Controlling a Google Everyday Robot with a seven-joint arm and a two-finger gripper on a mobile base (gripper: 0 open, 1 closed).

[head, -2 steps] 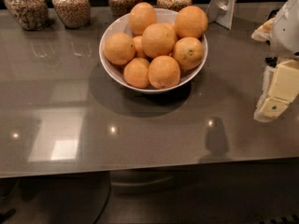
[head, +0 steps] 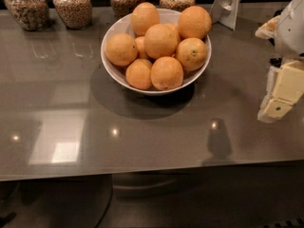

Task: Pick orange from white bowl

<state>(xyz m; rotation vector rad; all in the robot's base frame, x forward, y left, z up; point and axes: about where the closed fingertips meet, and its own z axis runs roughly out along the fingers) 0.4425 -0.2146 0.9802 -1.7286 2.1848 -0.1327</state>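
One cropped gripper (head: 275, 107) near white bowl (head: 113, 74)

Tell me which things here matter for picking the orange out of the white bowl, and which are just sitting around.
For the job:
- the orange
- the white bowl
- the gripper, off to the bowl's right, apart from it

Just lying about:
- the other oranges in the bowl
- four glass jars along the back
- a white stand

The one camera is looking down from above the table's (head: 156, 141) near edge, facing the far jars (head: 72, 6), fairly close; the hand (head: 271, 112) is hanging at right.
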